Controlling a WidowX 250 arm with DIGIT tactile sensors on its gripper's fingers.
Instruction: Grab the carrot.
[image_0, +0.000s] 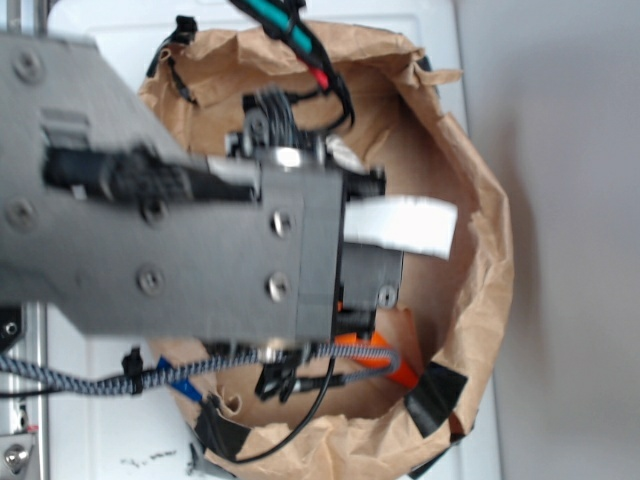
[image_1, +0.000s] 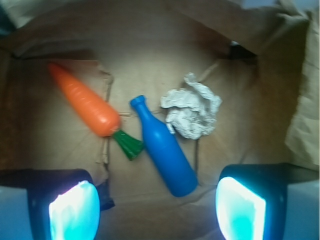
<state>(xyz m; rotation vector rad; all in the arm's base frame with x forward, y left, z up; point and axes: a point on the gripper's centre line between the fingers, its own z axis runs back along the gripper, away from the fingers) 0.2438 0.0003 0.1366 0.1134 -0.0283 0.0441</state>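
Note:
The carrot (image_1: 86, 104) lies on the floor of a brown paper bag, orange and tapered, its point up-left and its dark green stem (image_1: 128, 144) down-right. My gripper (image_1: 157, 212) hangs above the bag floor, open, its two lit pads wide apart with nothing between them. The carrot sits ahead of the left pad (image_1: 74, 210). In the exterior view the arm covers most of the bag; only a strip of the carrot (image_0: 385, 362) shows under the cables.
A blue plastic bottle (image_1: 164, 147) lies beside the carrot's stem, its base between the pads' line. A crumpled foil ball (image_1: 192, 112) sits right of the bottle's neck. Paper bag walls (image_0: 480, 300) ring everything; black tape (image_0: 435, 398) holds the rim.

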